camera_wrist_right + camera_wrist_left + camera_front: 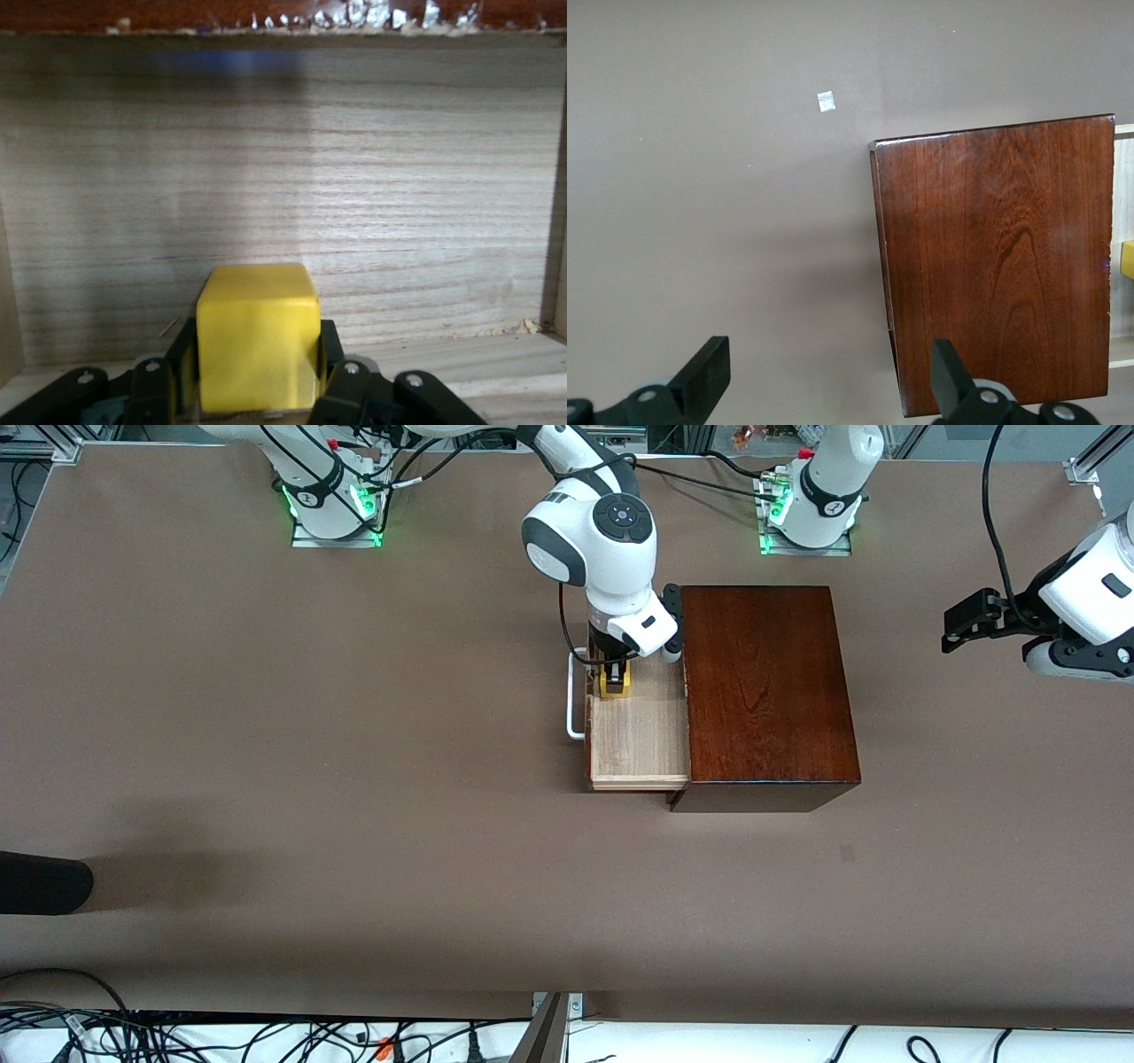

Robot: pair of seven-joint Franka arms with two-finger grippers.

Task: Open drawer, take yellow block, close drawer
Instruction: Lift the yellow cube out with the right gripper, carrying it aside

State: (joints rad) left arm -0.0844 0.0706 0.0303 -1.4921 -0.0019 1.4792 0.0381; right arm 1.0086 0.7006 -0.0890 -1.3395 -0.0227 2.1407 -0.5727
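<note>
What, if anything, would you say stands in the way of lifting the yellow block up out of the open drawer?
Nothing visible does. The right gripper is shut on the yellow block inside the pulled-out drawer, whose tray is open above. The left gripper waits open off the wooden box, toward the left arm's end of the table.

Right arm reaches from its base out over mid-table, wrist turned straight down. Right gripper (616,680) low, fingers (341,390) pointing down and clamped on the block (258,336). Left arm waits at its own end of the table, forearm roughly level. Left gripper (831,376) up in the air, fingers (704,372) spread wide, nothing between them.
</note>
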